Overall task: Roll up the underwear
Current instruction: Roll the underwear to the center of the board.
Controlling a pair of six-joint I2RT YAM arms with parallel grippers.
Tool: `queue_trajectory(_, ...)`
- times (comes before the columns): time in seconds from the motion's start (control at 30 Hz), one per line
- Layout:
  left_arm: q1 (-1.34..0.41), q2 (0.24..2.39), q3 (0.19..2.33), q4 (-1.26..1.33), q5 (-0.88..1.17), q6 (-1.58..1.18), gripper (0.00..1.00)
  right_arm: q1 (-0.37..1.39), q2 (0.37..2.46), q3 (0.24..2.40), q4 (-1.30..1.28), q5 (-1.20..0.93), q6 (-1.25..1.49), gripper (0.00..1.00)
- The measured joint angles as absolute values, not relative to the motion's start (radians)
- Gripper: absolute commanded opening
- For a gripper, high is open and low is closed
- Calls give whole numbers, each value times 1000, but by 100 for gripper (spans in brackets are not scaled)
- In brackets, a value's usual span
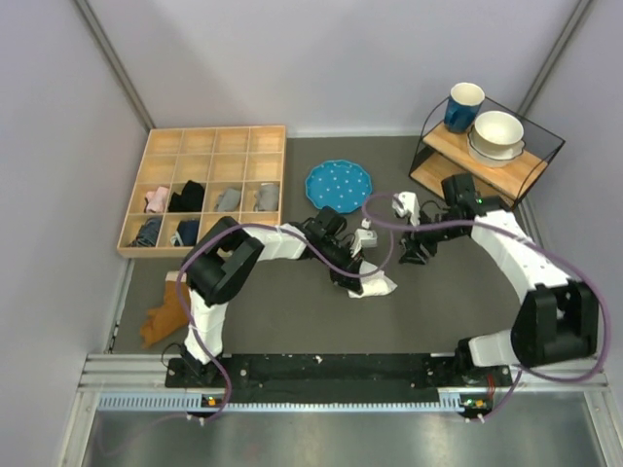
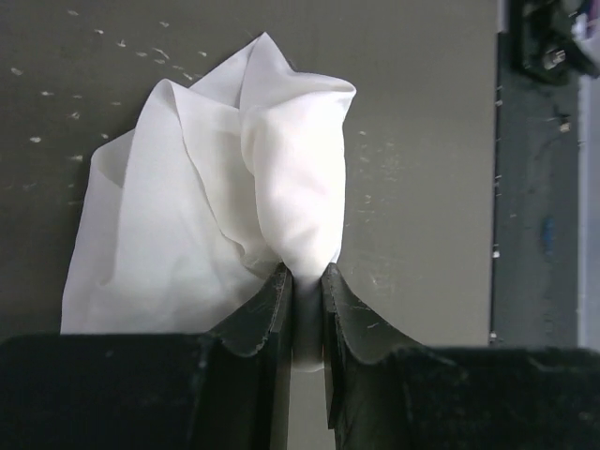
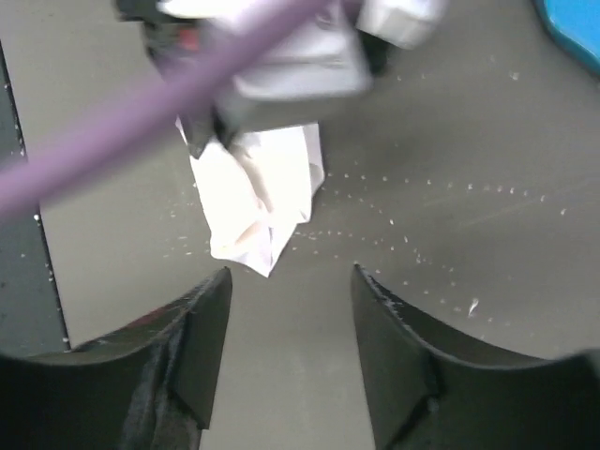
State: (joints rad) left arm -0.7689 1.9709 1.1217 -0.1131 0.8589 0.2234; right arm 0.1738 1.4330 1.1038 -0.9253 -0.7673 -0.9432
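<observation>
Closest to me, on the grey table (image 1: 292, 321) just ahead of the two arm bases, a brown bundle (image 1: 164, 313) lies off to the left by itself. A little further in, near the middle, the left gripper (image 2: 305, 283) has its jaws pressed nearly together on a fold of the underwear (image 2: 225, 187). The white cloth is gathered into a crumpled, half-bunched heap that fans out away from the fingertips and rests on the table top. From above, the underwear (image 1: 378, 286) shows as a small white lump beside the left gripper (image 1: 354, 276), roughly centre table. Just to its right the right gripper (image 3: 291, 300) hangs over bare table with its jaws spread and nothing between them, pointed toward the cloth but apart from it. A purple cable (image 3: 141, 112) crosses its view. Beyond both, a blue plate (image 1: 338, 183) sits by itself. At the far left is a wooden tray (image 1: 200, 144) with small cloth bundles (image 1: 187, 197) in its nearer compartments. At the far right is a wire shelf (image 1: 450, 144) carrying a blue cup (image 1: 463, 105) and stacked white bowls (image 1: 497, 134).
</observation>
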Motion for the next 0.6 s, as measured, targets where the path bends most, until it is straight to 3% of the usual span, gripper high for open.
queue_trajectory(0.03,-759,1997,1150,-136,894,204,14,173,1390,1068,-898,-791,-972,77)
queue_trajectory(0.13,-733,2068,1213,-172,987,148,15,176,1269,940,-875,-858,-1093,94)
queue_trajectory(0.3,-704,2133,1262,-202,1076,76,17,295,1154,749,-863,-867,-1300,94)
queue_trajectory(0.5,-693,2166,1290,-218,1111,20,20,531,1209,713,-681,-665,-1282,93)
queue_trajectory(0.6,-692,2166,1290,-216,1106,-4,23,603,1277,713,-600,-556,-1261,78)
